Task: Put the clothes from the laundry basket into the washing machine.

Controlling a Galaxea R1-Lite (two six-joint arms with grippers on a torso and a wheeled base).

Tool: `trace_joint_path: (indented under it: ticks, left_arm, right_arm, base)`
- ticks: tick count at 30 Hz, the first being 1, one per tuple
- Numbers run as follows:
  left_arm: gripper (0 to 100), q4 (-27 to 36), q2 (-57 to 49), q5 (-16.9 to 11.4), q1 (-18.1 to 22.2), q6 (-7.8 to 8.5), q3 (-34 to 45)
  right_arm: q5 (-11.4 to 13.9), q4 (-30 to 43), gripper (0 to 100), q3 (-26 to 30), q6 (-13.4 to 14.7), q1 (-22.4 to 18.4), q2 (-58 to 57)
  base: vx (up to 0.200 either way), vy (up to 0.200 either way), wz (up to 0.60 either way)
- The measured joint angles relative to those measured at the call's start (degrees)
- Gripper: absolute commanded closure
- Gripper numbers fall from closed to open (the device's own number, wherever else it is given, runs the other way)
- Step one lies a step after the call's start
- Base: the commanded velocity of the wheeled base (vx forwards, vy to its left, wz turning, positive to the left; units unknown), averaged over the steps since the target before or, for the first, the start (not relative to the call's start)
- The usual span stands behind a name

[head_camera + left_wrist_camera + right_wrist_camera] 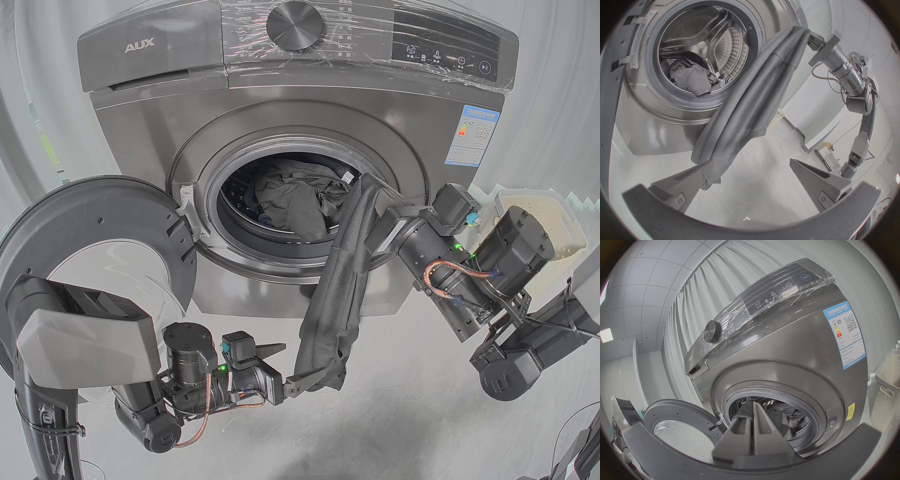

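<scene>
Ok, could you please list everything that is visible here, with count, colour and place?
washing machine: one, grey, centre
door: one, grey, swung open at the robot's left
clothes: one heap, dark grey, inside the drum
garment: one, dark grey, hanging down in front of the machine
laundry basket: one, cream, right of the machine
curtain: one, pale, behind the machine
left gripper: one, black, jaws open at the garment's lower end
right gripper: one, black, jaws shut on the garment's top, at the drum opening
</scene>
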Motion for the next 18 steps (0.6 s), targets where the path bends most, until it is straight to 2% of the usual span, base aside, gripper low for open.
trace_joint_path:
  ticks: [8, 18]
  left_arm:
    - [0, 0.02, 2.32, 0.22, -0.55, 2.4, -4.64]
    - [0, 0.04, 3.96, 0.28, -1.33, 2.27, -10.45]
  right_arm:
    - [-0.01, 0.02, 100, -2.06, 0.0, 0.23, 1.46]
    - [-0.15, -0.04, 100, -2.23, 0.05, 1.39, 2.06]
  base:
    - [0.0, 0.0, 0.0]
    - [0.0, 0.0, 0.0]
